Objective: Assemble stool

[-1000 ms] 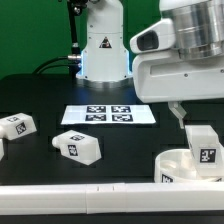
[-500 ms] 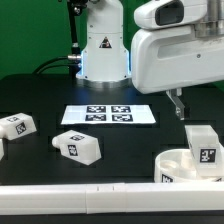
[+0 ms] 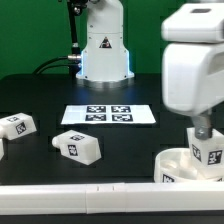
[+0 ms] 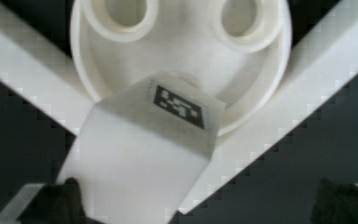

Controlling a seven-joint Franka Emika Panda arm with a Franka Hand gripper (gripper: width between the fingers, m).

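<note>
Your gripper (image 3: 203, 128) hangs right above the upright leg (image 3: 207, 152), which stands on the seat (image 3: 176, 166) at 4 o'clock on the table (image 3: 140, 140) in the exterior view. The leg lies at 11 o'clock from the fingers (image 4: 55, 203), with its long axis running 12 to 6. The fingers are spread apart on either side of it and clamp nothing.
</note>
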